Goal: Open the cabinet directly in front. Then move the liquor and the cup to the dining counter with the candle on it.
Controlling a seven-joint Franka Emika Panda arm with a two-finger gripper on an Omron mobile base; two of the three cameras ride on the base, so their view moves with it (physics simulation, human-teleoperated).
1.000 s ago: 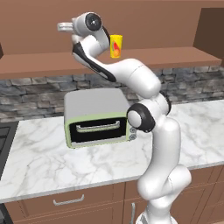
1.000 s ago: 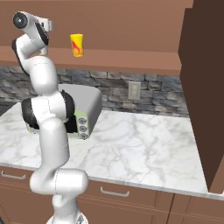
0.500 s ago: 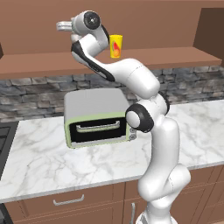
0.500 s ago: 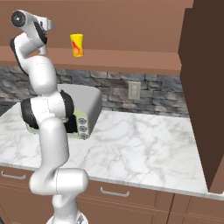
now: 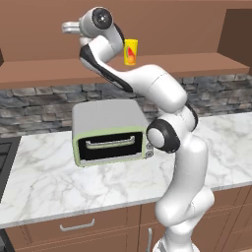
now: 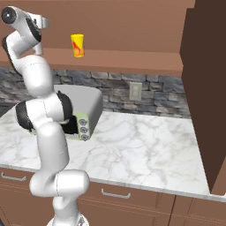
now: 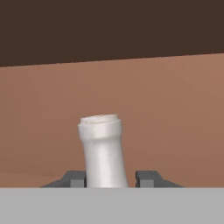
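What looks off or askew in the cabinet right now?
The liquor leans slightly between the gripper fingers instead of standing straight. The cup stands upright on the cabinet shelf; nothing spilled.

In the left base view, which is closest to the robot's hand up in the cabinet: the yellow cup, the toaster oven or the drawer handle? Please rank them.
1. The yellow cup, on the cabinet shelf, just right of the gripper.
2. The toaster oven, on the counter below.
3. The drawer handle, lowest, under the counter's edge.
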